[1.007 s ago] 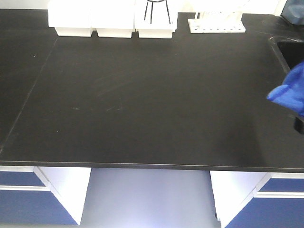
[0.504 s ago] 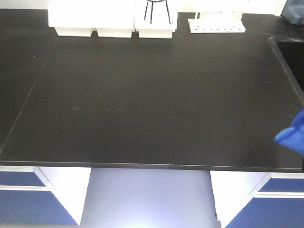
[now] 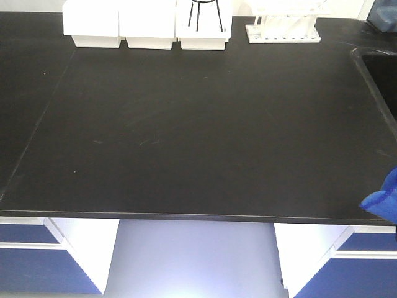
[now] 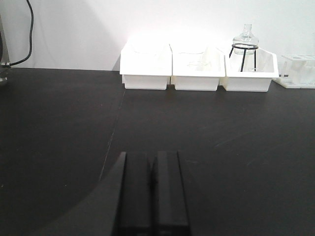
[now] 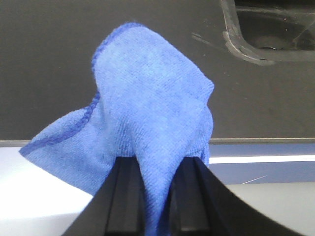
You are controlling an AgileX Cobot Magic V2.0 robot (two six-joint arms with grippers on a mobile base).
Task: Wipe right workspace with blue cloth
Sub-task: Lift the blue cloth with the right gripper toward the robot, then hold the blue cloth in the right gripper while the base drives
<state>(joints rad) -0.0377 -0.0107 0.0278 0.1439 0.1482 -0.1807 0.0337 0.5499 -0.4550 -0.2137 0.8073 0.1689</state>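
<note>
The blue cloth (image 5: 147,113) hangs wrinkled from my right gripper (image 5: 157,162), whose jaws are shut on a fold of it. The cloth is held over the front edge of a black benchtop (image 5: 59,73). In the front view only a corner of the blue cloth (image 3: 381,200) shows at the far right border, by the bench's front edge. My left gripper (image 4: 151,156) is shut with nothing in it, low over the black top. The right workspace is out of view; the bench shown carries bins, a rack and a sink.
Three white bins (image 3: 149,25) and a white rack (image 3: 283,32) line the back of the black benchtop (image 3: 198,136). A sink (image 3: 381,68) is sunk in at the right. Blue-fronted drawers (image 3: 31,261) stand below the front edge, with an open gap between them.
The blue cloth has moved down the right border of the front view, from beside the sink toward the bench's front edge, and shows less. Nothing else has moved.
</note>
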